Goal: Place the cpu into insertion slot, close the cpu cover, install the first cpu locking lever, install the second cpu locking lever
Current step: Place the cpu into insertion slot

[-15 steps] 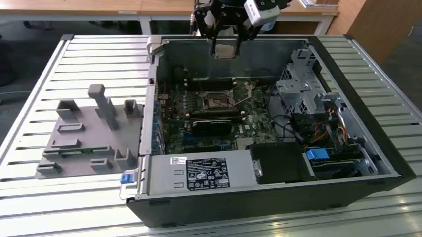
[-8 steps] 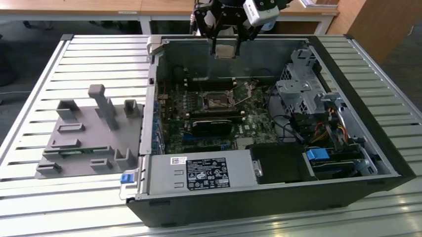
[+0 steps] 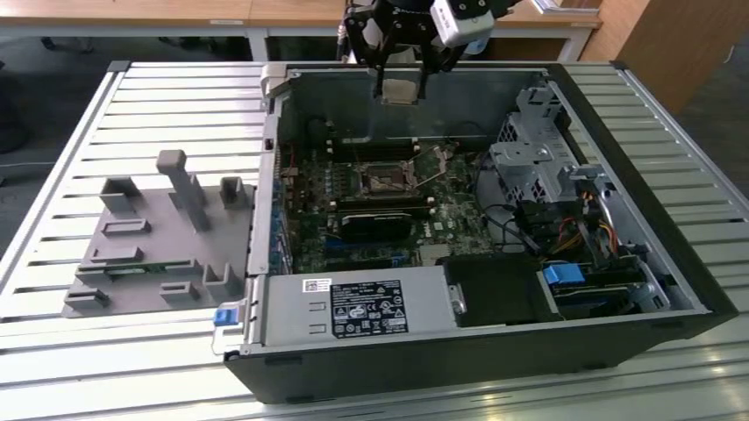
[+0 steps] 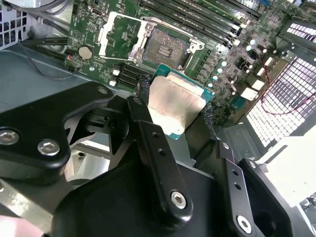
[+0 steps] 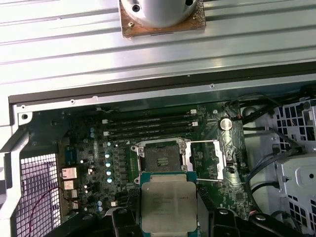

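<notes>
The hand hangs above the open case, near its far wall, with its two fingers closed partway onto opposite edges of the cpu. The edge grip looks chosen to keep the pads off both faces of the chip. In both wrist views the cpu is carried flat, silvery face toward the cameras, so I judge its contact side faces the board. It is in the air, well apart from the slot and not yet over it. The slot lies bare on the board with its cover swung open to one side, which leaves the dark centre free to take the chip. Counted: one cpu, one slot, one cover, one hand with two fingers. One thin lever rod shows along the cover; I cannot make out a second. On the slatted tabletop, one grey fixture stands beside the case.
</notes>
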Controlling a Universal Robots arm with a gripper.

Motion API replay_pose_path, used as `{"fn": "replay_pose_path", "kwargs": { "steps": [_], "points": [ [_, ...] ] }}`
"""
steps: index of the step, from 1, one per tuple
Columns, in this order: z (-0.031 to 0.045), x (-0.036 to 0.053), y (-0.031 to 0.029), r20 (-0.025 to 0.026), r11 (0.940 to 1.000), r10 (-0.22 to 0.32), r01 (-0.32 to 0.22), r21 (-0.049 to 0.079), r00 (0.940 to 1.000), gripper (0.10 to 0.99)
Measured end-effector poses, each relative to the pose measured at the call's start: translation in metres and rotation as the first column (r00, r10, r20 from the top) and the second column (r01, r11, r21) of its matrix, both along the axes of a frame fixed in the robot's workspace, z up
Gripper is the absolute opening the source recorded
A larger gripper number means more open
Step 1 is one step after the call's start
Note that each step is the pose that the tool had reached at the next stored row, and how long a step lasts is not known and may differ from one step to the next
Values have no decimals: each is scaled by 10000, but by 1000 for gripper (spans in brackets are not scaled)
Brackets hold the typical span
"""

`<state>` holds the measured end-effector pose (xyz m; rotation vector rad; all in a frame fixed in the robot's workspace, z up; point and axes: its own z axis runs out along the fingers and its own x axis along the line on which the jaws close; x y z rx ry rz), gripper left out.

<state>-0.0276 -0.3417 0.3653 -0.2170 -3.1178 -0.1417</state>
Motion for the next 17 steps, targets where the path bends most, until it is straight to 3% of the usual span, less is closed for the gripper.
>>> {"fn": "replay_pose_path", "kwargs": {
  "steps": [17],
  "points": [
    [-3, 0, 0, 0, 9988, -492, 492, 0, 9988, 541]
  ]
}}
